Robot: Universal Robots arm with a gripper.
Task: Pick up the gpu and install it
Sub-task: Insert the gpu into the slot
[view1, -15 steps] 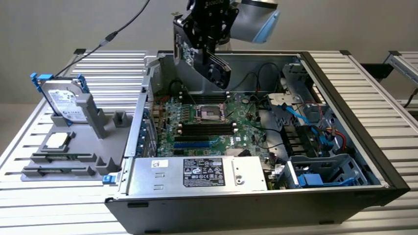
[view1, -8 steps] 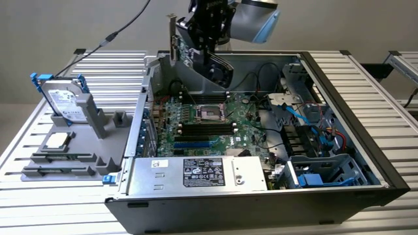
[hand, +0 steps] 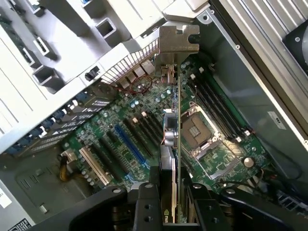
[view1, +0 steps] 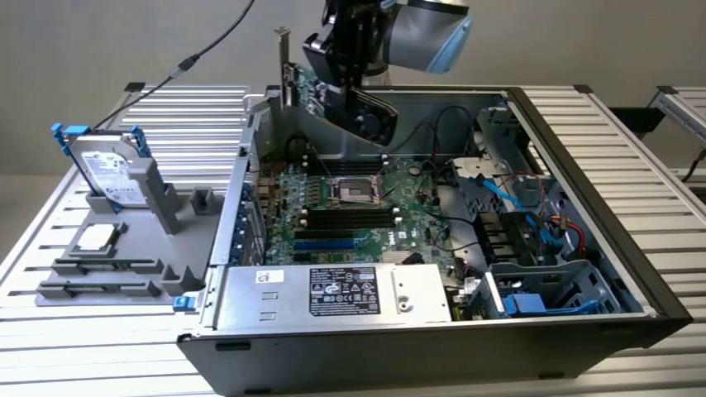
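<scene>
- Nearest in the exterior view, the power supply [view1: 342,291] sits on the near side of the motherboard [view1: 342,203], and the case [view1: 607,215] lies open.
- Up over the motherboard's far edge hangs the gripper [view1: 350,83], clamped on the gpu [view1: 378,120]. The card is lifted clear of the board, with its bracket end toward the exterior view's left.
- Pick-up looks done and the install is not. I judge this to be the carry-and-line-up step.
- Nearest in the wrist view, the fingers [hand: 147,204] pinch the gpu [hand: 169,137] from both faces. It shows edge-on, with the bracket [hand: 179,41] at its far end.
- Below the card lies the motherboard [hand: 120,120], with the blue slot [hand: 129,144] to one side of the card's line and the socket [hand: 199,130] to the other.
- Seating, by my read, calls for the card's edge square over a slot and the bracket at the case's rear wall, then a straight push.
</scene>
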